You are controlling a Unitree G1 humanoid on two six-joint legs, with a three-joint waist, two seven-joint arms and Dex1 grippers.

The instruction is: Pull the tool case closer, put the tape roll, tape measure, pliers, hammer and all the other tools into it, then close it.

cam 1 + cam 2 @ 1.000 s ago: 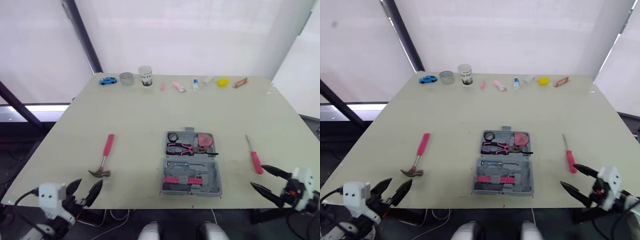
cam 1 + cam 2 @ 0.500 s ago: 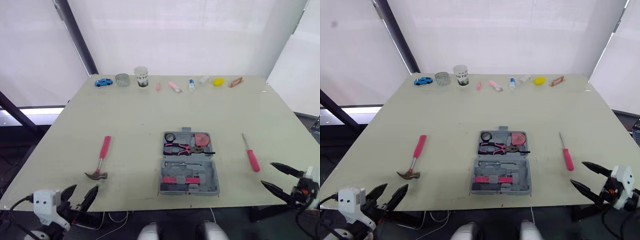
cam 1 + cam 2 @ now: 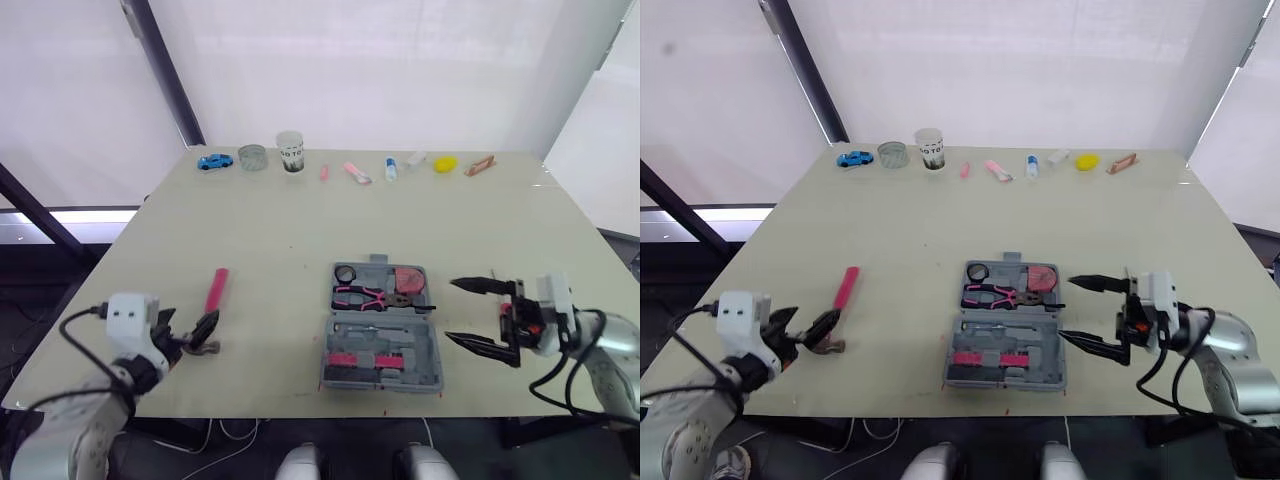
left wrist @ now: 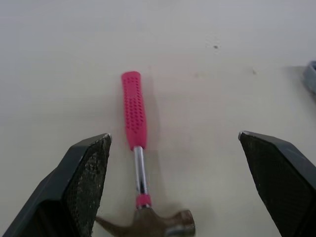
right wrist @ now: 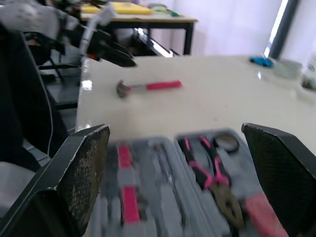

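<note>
The tool case (image 3: 383, 340) lies open in the lower middle of the head view, close to the near edge of the table (image 3: 300, 225), so I judge the pulling-in done. In its upper half sit the pliers (image 3: 362, 296) with pink handles, the tape roll (image 3: 345, 273) in the upper left corner, and the tape measure (image 3: 408, 279) to their right. That leaves three of the named tools stowed.

Just right of the case hangs my right gripper (image 3: 450, 310), its fingers spread wide with nothing between them, pointing in at the case's right side.

The hammer (image 4: 134, 123) is not yet in. It lies on the bare table in the lower left of the head view, well apart from the case, pink grip pointing away from me. My left gripper (image 4: 174, 134) is at its head end, fingers wide, one on each side of the head, holding nothing.

By my reckoning, the hammer must go in and the lid be shut. Along the far edge stand a cup (image 3: 290, 152) and a blue toy car (image 3: 215, 161).
</note>
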